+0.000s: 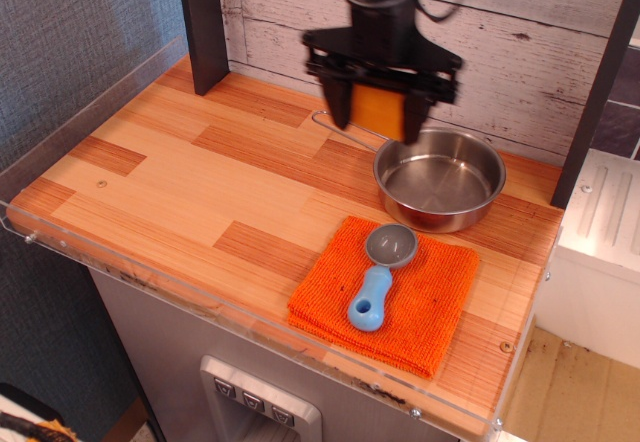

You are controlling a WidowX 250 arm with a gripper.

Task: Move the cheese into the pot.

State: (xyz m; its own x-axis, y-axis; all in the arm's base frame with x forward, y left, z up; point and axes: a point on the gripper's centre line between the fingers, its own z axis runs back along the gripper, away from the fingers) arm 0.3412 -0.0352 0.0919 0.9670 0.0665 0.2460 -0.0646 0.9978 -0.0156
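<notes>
My black gripper [376,122] is shut on the cheese [377,107], a small yellow-orange block held between its two fingers. It hangs in the air above the wooden counter, over the pot's wire handle [340,128] and just left of the bowl. The pot [440,177], a shallow shiny steel pan, stands empty at the back right of the counter. The upper part of the arm runs out of the top of the view.
A flat orange woven cloth [420,307] lies in front of the pot, with a grey scoop with a blue handle [378,274] on it. A clear acrylic rim [200,307] edges the counter. A dark post [203,22] stands at the back left, another [600,82] at the right.
</notes>
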